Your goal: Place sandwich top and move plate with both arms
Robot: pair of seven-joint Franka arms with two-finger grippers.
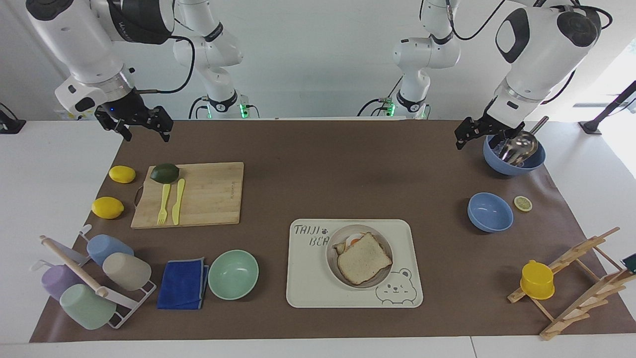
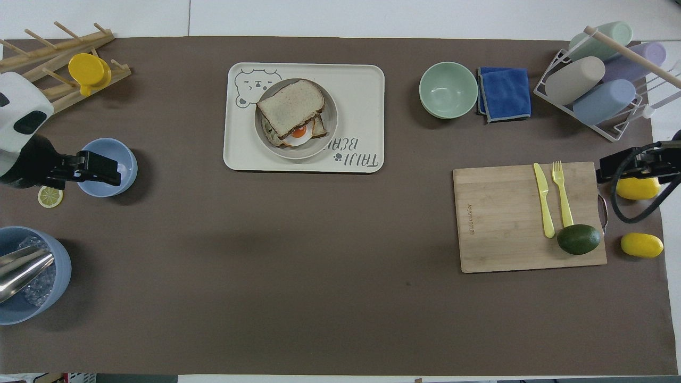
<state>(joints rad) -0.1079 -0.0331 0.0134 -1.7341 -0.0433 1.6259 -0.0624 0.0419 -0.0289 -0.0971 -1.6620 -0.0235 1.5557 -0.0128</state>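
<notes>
The sandwich top (image 1: 364, 258) lies on a slice bearing a fried egg (image 1: 354, 241) in the plate (image 1: 332, 259); it also shows in the overhead view (image 2: 290, 105), as does the plate (image 2: 331, 132). My left gripper (image 1: 474, 135) is open and empty, up in the air near the small blue bowl, well away from the plate. In the overhead view my left gripper (image 2: 101, 169) covers a small blue bowl. My right gripper (image 1: 143, 128) waits open and empty over the mat's corner near the cutting board, and shows at the overhead view's edge (image 2: 609, 169).
The plate sits in a cream bear-printed tray (image 1: 308, 281). A mint bowl (image 1: 233, 274) and blue cloth (image 1: 183, 284) lie beside it. A cutting board (image 1: 208, 196) carries fork, knife and avocado. A small blue bowl (image 1: 490, 213), lemon slice (image 1: 522, 203), wooden rack (image 1: 581, 278) and cup rack (image 1: 89, 281) stand around.
</notes>
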